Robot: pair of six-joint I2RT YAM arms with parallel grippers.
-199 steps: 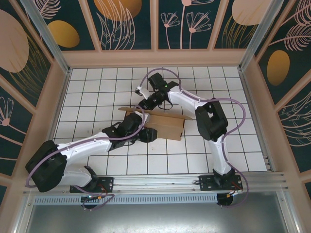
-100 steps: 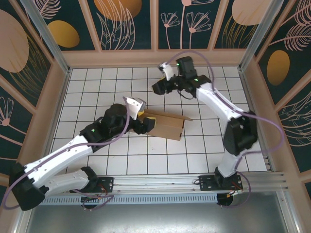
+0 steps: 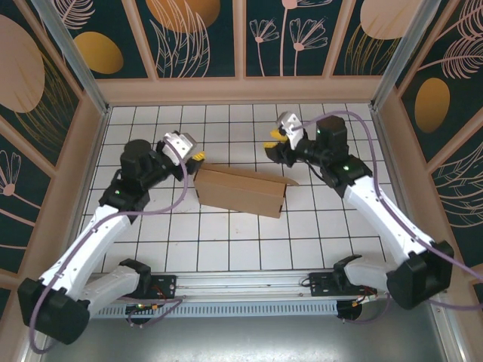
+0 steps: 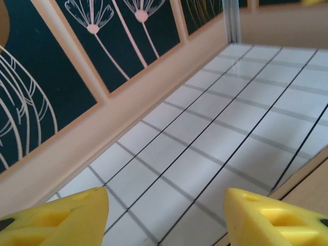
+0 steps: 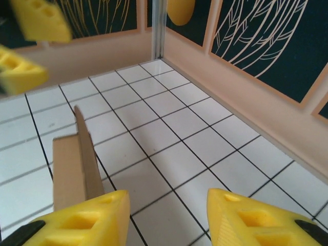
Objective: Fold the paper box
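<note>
Now, paper box [image 3: 240,191] between both parted jaws, touching neither.

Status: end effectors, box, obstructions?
Left end effector open, clear of box. Right end effector open, clear too. Paper box on tiles between them, one flap upright. No obstruction seen.

Two white-shelled robot arms, the left arm [image 3: 96,234] and the right arm [image 3: 377,204], have bulky black joint housings [image 3: 136,158] and sit on black base brackets [image 3: 155,285]. Lavender cables [image 3: 353,115] loop along both. The left gripper [image 3: 195,157] and right gripper [image 3: 272,143] end in yellow wedge-shaped fingertips [image 4: 56,218] with moulded recesses.
</note>
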